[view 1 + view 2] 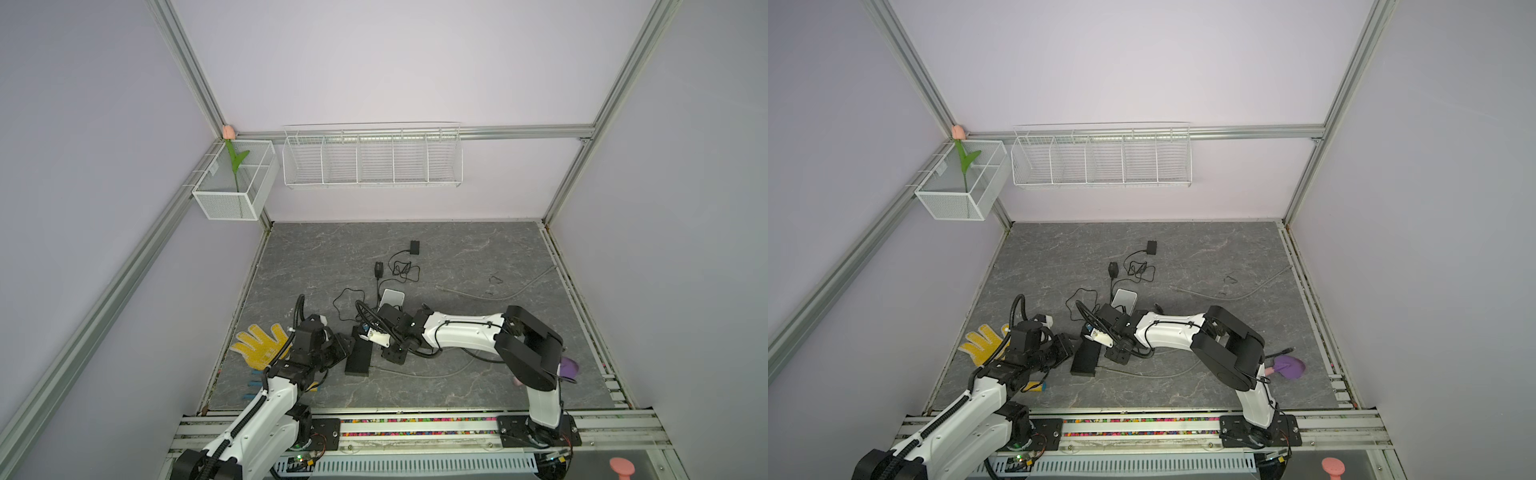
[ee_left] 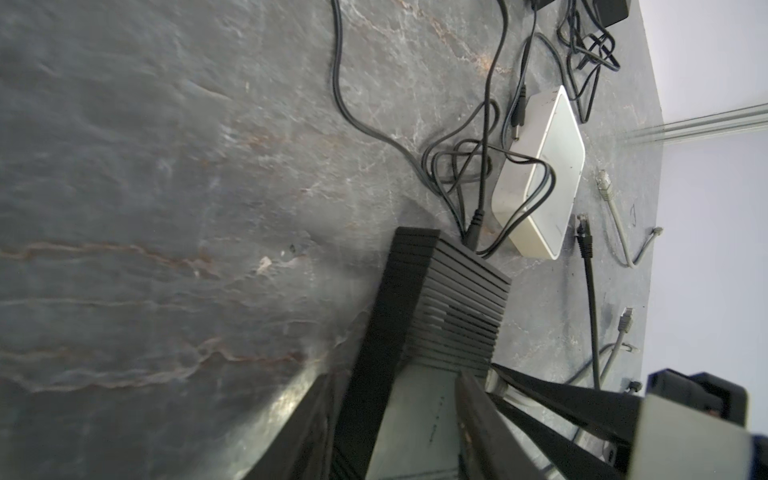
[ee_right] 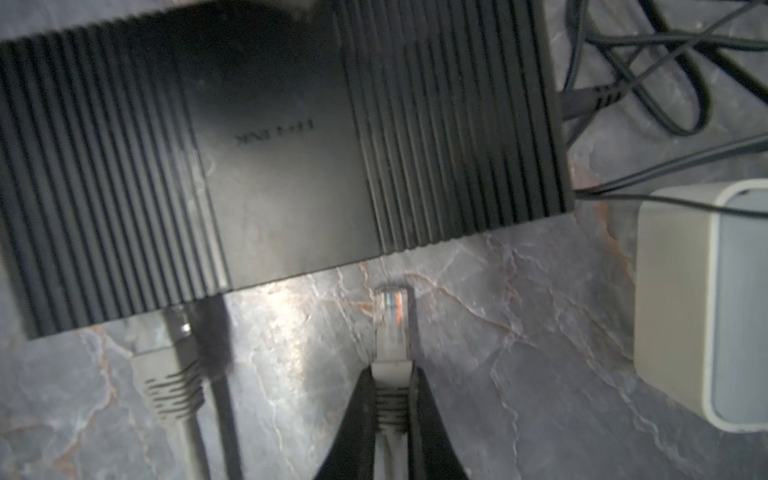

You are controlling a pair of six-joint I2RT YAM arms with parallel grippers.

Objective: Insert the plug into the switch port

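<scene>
The plug [image 3: 390, 316] is a clear-nosed network connector. Coloured wires show through its tip, and a ribbed grey boot sits behind. The right pincer [image 3: 390, 374] is clamped narrow on that boot. The plug's long axis runs straight out from the pincer toward the long edge of the switch [image 3: 270, 166], a black ribbed box lying flat on the grey marbled tabletop [image 3: 519, 332]. The nose stops just short of that edge, not touching it. Further along the same edge, a second grey plug [image 3: 170, 365] meets the switch.

Only the right wrist view shows all this. In both top views the plug is hidden beneath the right arm, and only the switch's long body shows.

The left wrist view adds the left pincer [image 2: 397, 386], half open astride the middle of the switch. I can't tell whether its fingers press the sides. That view also shows a power lead [image 2: 473, 228] entering the switch's far end, just beside a white box [image 2: 540, 174].
</scene>
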